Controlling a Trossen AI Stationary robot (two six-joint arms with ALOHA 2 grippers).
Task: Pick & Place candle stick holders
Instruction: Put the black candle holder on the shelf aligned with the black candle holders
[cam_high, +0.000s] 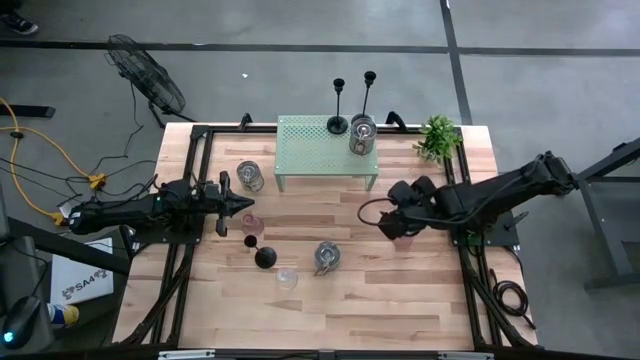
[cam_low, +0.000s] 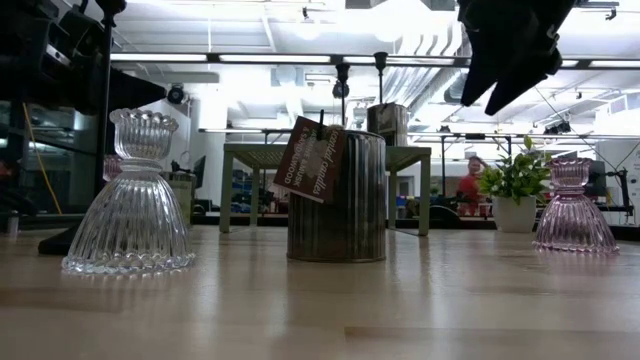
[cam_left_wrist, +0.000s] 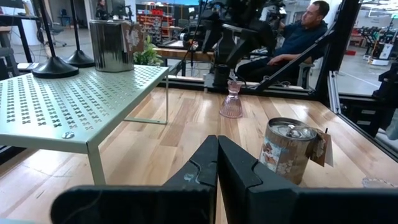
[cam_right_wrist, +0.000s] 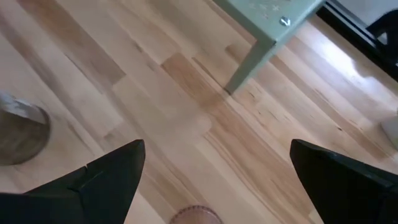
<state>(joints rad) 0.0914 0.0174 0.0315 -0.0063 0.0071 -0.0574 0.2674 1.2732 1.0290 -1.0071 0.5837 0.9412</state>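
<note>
Two black candlesticks (cam_high: 338, 108) (cam_high: 369, 95) and a silvery jar (cam_high: 362, 135) stand on the pale green shelf (cam_high: 310, 150). A third black candlestick (cam_high: 264, 256) stands on the table. A tagged jar (cam_high: 326, 257) (cam_low: 337, 195), a clear cup (cam_high: 287, 278) (cam_low: 130, 200) and another jar (cam_high: 249, 176) also stand on the table. My right gripper (cam_high: 393, 225) (cam_right_wrist: 217, 174) is open above a pink cup (cam_right_wrist: 193, 216) (cam_low: 573, 205) and does not touch it. My left gripper (cam_high: 238, 205) (cam_left_wrist: 217, 168) is shut and empty, left of centre.
A small leafy plant (cam_high: 437, 135) stands at the table's back right. A second pinkish cup (cam_high: 250, 225) stands just in front of my left gripper. A person (cam_left_wrist: 298, 34) sits beyond the table's right side. Bare wood lies along the near edge (cam_high: 380, 320).
</note>
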